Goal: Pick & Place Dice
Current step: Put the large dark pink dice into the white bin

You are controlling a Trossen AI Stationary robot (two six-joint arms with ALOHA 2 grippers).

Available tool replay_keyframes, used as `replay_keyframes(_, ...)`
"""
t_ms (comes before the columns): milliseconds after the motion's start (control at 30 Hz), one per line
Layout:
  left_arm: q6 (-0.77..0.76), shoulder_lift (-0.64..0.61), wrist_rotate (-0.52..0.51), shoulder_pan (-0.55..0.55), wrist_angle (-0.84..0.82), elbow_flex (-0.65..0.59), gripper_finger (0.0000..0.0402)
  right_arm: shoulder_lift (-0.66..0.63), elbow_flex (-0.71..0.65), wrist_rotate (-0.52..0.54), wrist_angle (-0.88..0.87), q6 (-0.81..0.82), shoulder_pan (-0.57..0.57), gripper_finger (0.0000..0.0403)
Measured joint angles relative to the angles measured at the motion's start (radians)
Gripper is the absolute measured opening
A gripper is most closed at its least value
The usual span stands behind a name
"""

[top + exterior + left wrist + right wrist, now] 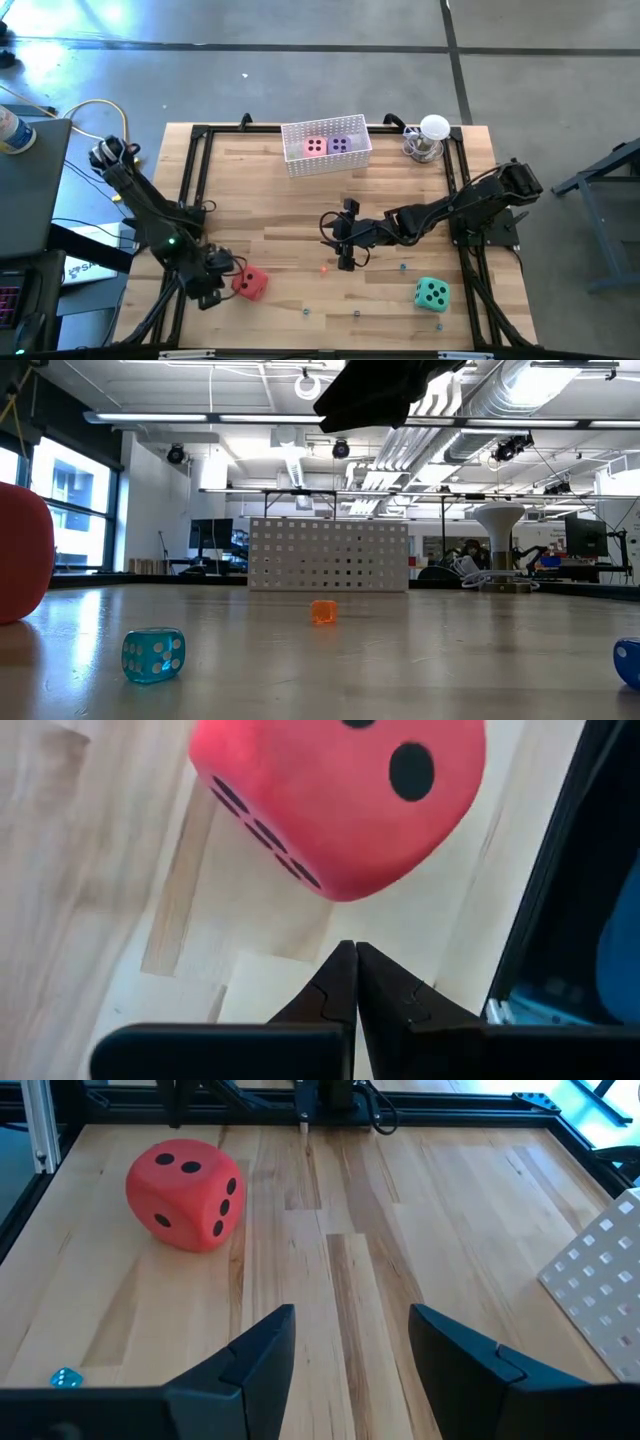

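The red die (250, 283) rests on the table near its left near corner, also seen in the left wrist view (340, 790) and the right wrist view (185, 1195). My left gripper (228, 273) (352, 948) is shut, its tips just short of the red die's lower corner. My right gripper (335, 242) (350, 1315) hovers open over the table's middle and holds nothing. The teal-green die (432, 294) lies on the table toward the right near corner. The pink die (315, 146) and the purple die (341, 145) sit inside the white perforated basket (300, 163).
Small dice lie scattered on the table: an orange one (324, 268) (323, 611) and blue ones (153, 655) (403, 266) (307, 311). A white stand (432, 138) is at the far right corner. A black frame (195, 180) borders the table.
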Motion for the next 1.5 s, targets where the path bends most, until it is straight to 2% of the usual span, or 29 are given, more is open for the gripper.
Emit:
replay_keyframes(233, 0.124, 0.084, 0.031, 0.081, 0.030, 0.000, 0.0001, 0.000, 0.000, -0.003, 0.000, 0.000, 0.000, 0.0189)
replay_keyframes(333, 0.194, 0.109, 0.026, 0.120, 0.057, 0.000, 0.0001, 0.000, 0.000, -0.048, 0.000, 0.000, 0.000, 0.0189)
replay_keyframes(500, 0.289, 0.139, -0.024, 0.192, 0.108, 0.000, 0.0001, 0.000, 0.000, -0.144, 0.000, 0.023, 0.003, 0.0189)
replay_keyframes(667, 0.350, 0.140, -0.122, 0.277, 0.162, -0.001, 0.0001, 0.001, 0.000, -0.253, 0.000, 0.026, 0.018, 0.0189)
replay_keyframes(900, 0.420, 0.140, -0.138, 0.372, 0.255, -0.001, 0.0001, 0.081, 0.000, -0.388, 0.087, 0.034, 0.033, 0.0189)
replay_keyframes(1000, 0.426, 0.140, -0.189, 0.393, 0.294, -0.001, 0.0001, 0.123, -0.002, -0.451, 0.118, 0.032, 0.032, 0.0189)
replay_keyframes(1167, 0.452, 0.140, -0.280, 0.423, 0.316, -0.001, 0.0001, 0.149, -0.002, -0.465, 0.154, 0.028, 0.028, 0.0189)
replay_keyframes(1267, 0.471, 0.130, -0.264, 0.439, 0.283, -0.001, 0.0001, 0.149, -0.002, -0.463, 0.157, 0.027, 0.024, 0.0189)
replay_keyframes(1500, 0.427, -0.002, -0.112, 0.394, 0.136, 0.004, 0.0001, 0.149, -0.001, -0.463, 0.159, 0.026, 0.021, 0.0189)
